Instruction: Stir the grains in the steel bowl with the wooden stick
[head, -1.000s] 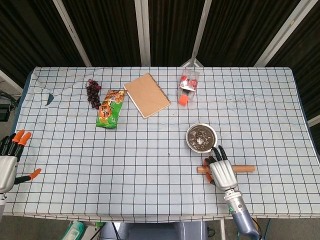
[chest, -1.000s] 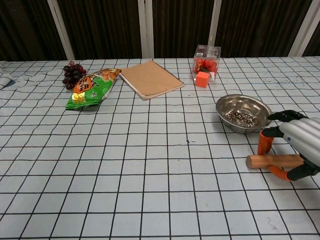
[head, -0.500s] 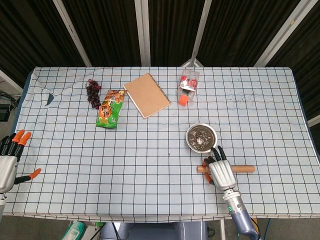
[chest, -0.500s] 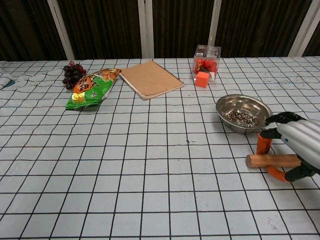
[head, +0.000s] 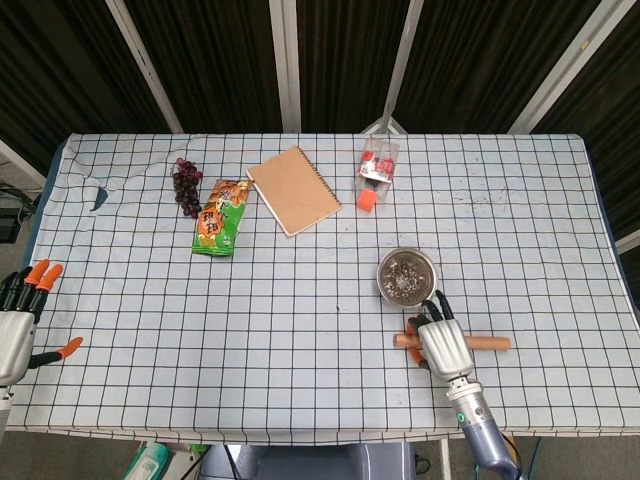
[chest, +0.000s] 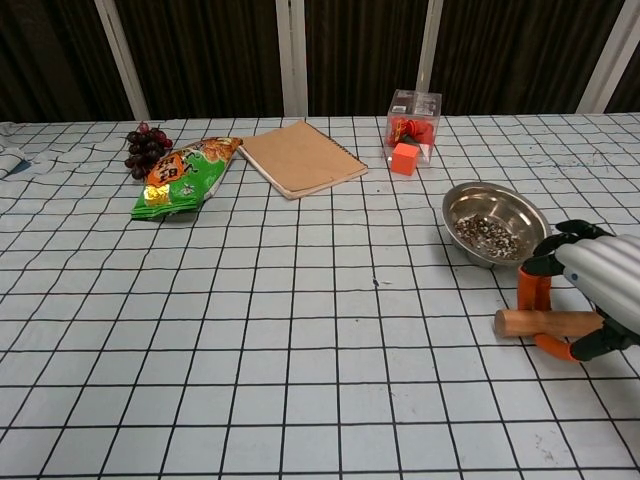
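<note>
Two hands showed. The right hand (chest: 590, 290), silvery with orange-tipped fingers, lay over the wooden stick (chest: 545, 322), its fingers curled around the smooth round dowel, which rested flat on the table (head: 300, 330) just in front of the steel bowl (chest: 496, 222). The left hand (head: 18, 320) hung at the table's near left edge, fingers spread and holding nothing.

A white cloth ruled in a black grid covered the table, rumpled at the far left corner. Behind it rose dark ribbed panels divided by pale metal posts.

The shiny, round, shallow bowl held a thin layer of speckled dark and pale grains (chest: 485, 235). Near the far edge stood a clear plastic box (chest: 414, 115) with red pieces inside and an orange cube (chest: 405, 157) touching its front. A tan spiral-bound notebook (chest: 303, 157) lay flat, beside a crinkly green snack bag (chest: 185, 173) and a cluster of dark grapes (chest: 146, 150).
</note>
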